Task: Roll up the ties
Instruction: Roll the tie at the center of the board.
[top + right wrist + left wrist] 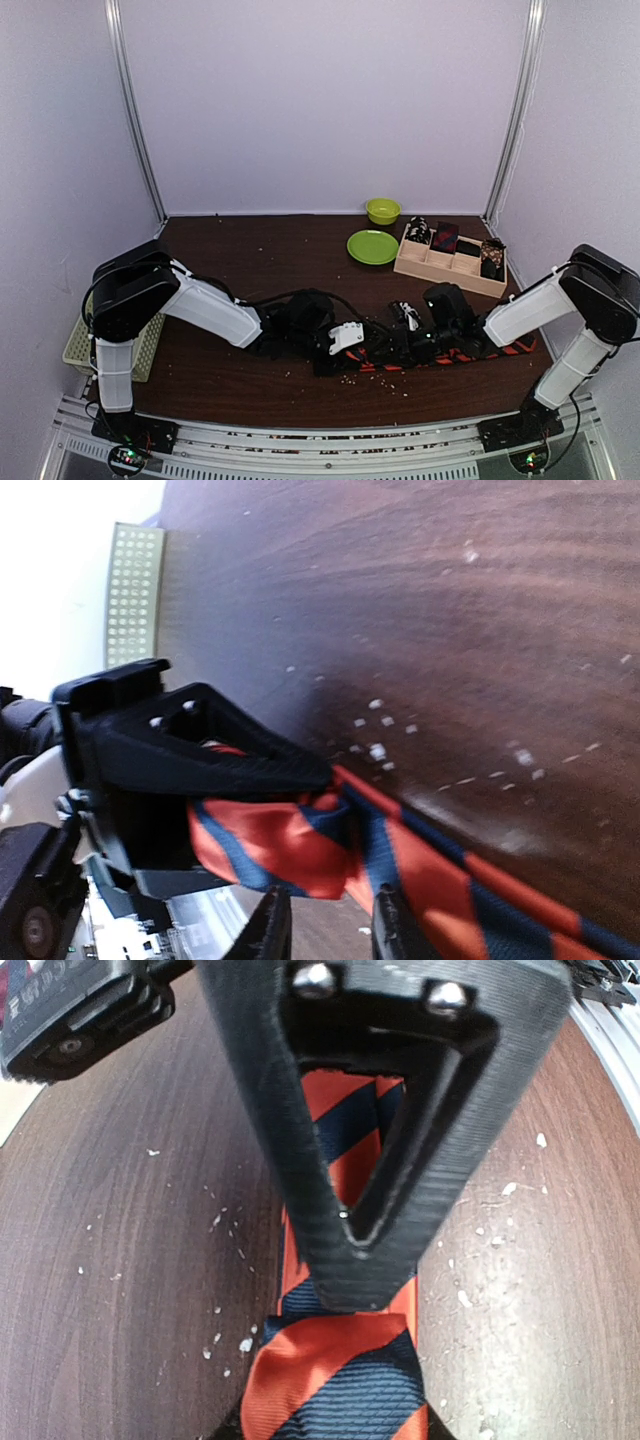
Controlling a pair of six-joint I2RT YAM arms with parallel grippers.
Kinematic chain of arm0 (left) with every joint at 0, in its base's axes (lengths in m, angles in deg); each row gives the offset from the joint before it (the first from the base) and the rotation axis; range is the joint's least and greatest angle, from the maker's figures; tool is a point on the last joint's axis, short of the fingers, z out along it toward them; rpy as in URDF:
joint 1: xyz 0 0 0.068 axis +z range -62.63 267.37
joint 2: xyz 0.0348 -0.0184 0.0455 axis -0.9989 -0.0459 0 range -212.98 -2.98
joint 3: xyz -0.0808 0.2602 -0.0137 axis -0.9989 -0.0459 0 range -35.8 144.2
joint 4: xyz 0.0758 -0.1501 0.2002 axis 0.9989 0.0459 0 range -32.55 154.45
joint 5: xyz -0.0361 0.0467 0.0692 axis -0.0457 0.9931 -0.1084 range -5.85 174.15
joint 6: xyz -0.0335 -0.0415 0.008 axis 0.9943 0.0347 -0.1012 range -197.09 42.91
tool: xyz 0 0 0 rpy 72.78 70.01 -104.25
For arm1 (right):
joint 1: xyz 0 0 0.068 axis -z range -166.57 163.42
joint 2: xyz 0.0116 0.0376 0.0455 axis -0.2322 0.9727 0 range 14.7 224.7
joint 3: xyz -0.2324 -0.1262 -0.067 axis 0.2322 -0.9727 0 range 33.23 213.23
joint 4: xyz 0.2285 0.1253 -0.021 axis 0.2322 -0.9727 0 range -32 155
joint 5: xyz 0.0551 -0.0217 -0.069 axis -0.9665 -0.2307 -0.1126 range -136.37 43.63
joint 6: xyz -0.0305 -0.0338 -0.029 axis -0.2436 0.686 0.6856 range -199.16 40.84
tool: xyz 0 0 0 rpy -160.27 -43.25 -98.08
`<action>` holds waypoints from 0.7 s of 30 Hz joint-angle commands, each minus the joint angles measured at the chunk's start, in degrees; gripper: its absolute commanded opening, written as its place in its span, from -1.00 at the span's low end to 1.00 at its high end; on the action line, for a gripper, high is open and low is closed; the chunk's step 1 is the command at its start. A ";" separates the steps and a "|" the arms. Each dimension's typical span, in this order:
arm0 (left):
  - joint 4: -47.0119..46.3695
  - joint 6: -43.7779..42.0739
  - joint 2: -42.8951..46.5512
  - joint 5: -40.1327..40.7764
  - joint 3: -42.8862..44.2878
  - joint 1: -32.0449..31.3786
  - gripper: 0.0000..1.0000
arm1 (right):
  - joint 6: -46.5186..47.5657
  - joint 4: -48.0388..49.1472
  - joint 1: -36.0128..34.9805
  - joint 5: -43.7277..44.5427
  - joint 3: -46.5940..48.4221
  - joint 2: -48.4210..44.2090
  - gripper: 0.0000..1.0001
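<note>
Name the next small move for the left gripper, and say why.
Probably roll the left gripper a turn toward the right gripper: its jaws look part open around the folded end of the tie, while the rest of the tie lies flat and unrolled.

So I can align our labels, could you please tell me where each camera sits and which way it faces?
Top external: above and behind the bases, looking down at the table; left arm and right arm show.
Left wrist: on the left arm, looking down past the left fingers at the striped tie.
Right wrist: low on the right arm, facing left toward the mesh basket; right fingers at bottom.
Shared: all three show the striped tie.
</note>
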 commanded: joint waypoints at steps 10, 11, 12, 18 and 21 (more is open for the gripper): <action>7.49 -1.36 -3.49 2.38 -0.84 -0.25 -0.29 | -0.84 1.19 -1.63 -1.27 4.95 6.43 -0.33; 7.51 -1.36 -3.40 2.33 -0.88 -0.21 -0.29 | -0.99 1.46 -1.90 -1.22 5.18 6.91 -0.36; 7.43 -1.30 -3.34 2.34 -0.85 -0.21 -0.29 | -1.06 1.69 -2.10 -1.12 5.13 7.39 -0.38; 6.63 -0.95 -3.46 2.43 -1.24 -0.21 -0.27 | 0.12 -0.13 -2.16 0.14 4.98 9.00 -0.87; 5.18 -0.02 -3.02 3.07 -1.67 -0.21 -0.13 | 1.64 -2.59 -2.21 1.55 4.47 9.60 -1.00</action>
